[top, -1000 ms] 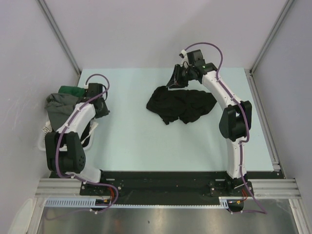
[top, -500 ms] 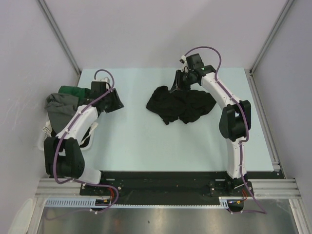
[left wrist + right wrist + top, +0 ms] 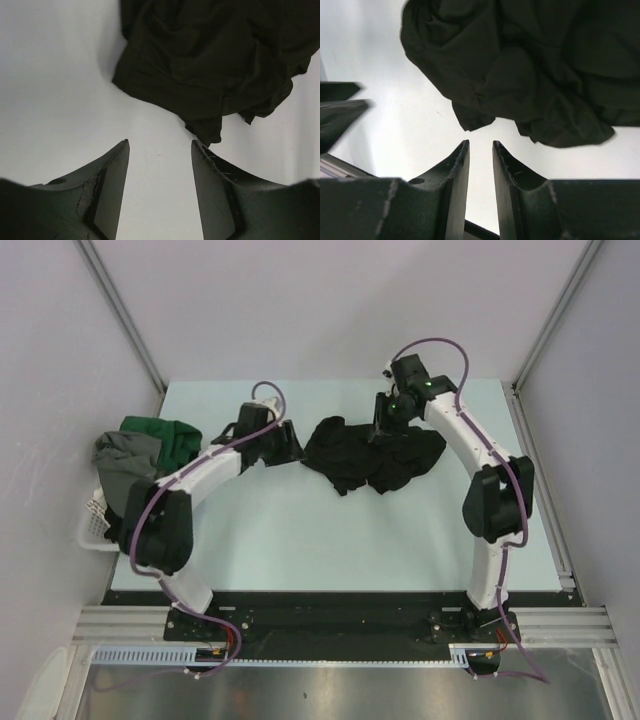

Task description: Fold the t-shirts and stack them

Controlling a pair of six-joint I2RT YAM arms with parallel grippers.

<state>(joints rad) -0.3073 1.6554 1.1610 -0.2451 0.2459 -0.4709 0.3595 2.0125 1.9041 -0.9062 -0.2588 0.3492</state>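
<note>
A crumpled black t-shirt [image 3: 375,455] lies on the pale table at the back middle. My left gripper [image 3: 292,445] is open and empty, just left of the shirt's left edge. In the left wrist view the shirt [image 3: 210,60] lies just ahead of the gripper [image 3: 160,145], apart from the fingertips. My right gripper [image 3: 384,427] hovers over the shirt's far edge. In the right wrist view the gripper [image 3: 480,144] has its jaws a narrow gap apart with nothing between them, and the shirt [image 3: 535,65] lies just beyond. A grey t-shirt [image 3: 125,465] and a dark green t-shirt [image 3: 160,435] are heaped at the left.
A white slatted basket [image 3: 92,525] stands at the table's left edge under the heaped shirts. The bare pale table [image 3: 300,530] stretches in front of the black shirt. Grey walls and metal rails close in the sides and back.
My left arm has swung right from the basket to the black shirt's left edge. My right gripper has shifted a little right and down over the shirt's far edge.
</note>
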